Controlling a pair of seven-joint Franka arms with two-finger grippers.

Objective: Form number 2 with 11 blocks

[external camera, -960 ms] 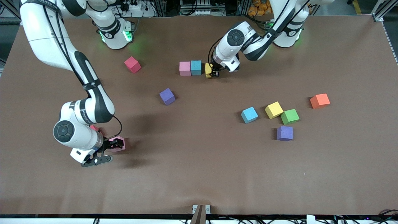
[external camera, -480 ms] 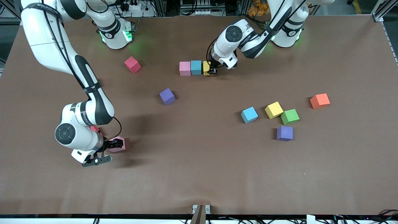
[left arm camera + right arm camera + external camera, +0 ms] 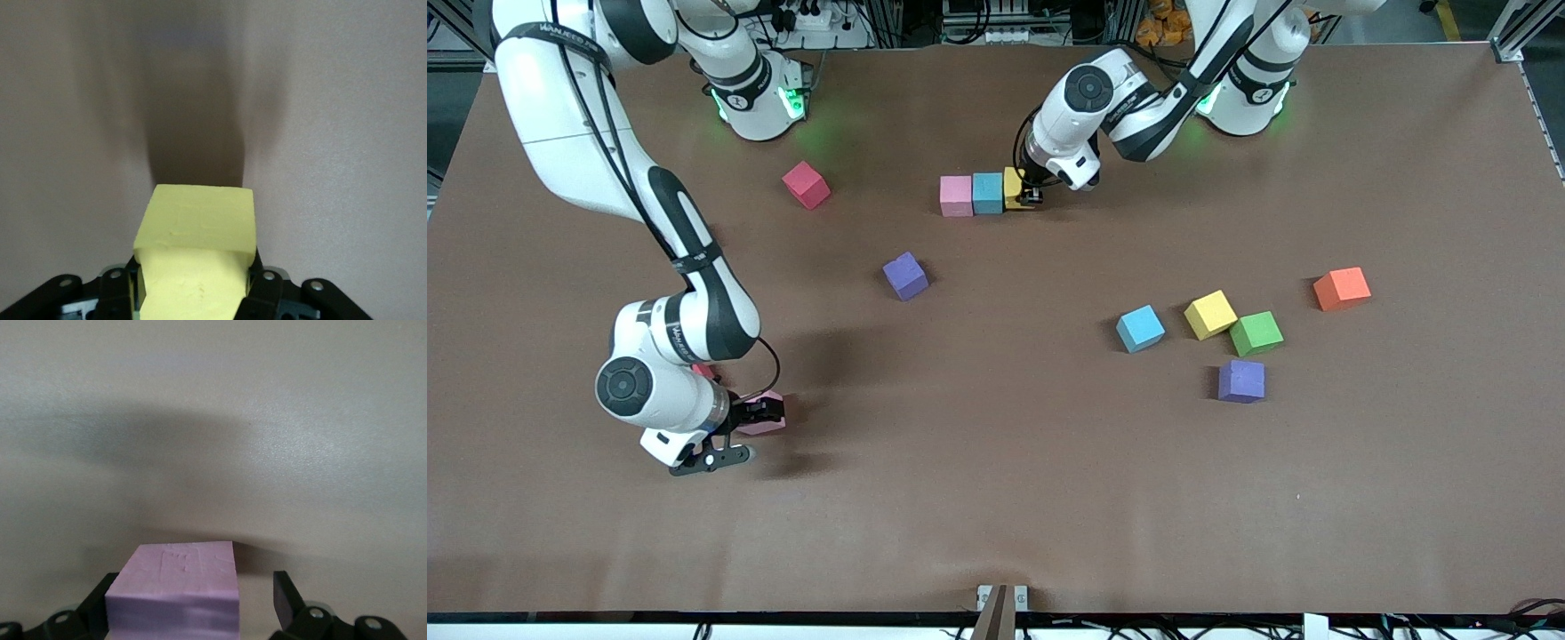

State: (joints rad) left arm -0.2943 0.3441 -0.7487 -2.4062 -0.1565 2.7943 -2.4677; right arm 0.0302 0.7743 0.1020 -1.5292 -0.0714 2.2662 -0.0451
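Note:
One row of the number 2 lies near the robots' bases: a pink block [image 3: 956, 196], a light blue block [image 3: 987, 193] and a yellow block [image 3: 1013, 188] side by side. My left gripper [image 3: 1031, 196] is shut on the yellow block [image 3: 197, 220], which rests against the light blue one; the left gripper [image 3: 195, 283] squeezes its sides. Toward the right arm's end, my right gripper [image 3: 761, 412] stands open around another pink block [image 3: 765, 425]. In the right wrist view that pink block [image 3: 177, 580] sits between the fingers of the right gripper [image 3: 193, 600], with a gap on one side.
Loose blocks lie about: red [image 3: 807, 185], purple [image 3: 905, 276], light blue [image 3: 1140, 328], yellow [image 3: 1210, 315], green [image 3: 1256, 333], purple [image 3: 1241, 380] and orange [image 3: 1341, 288]. A red block [image 3: 702, 370] peeks out under the right arm.
The left gripper has slid the yellow block sideways until it meets the light blue block. The right arm has shifted slightly, staying around the pink block.

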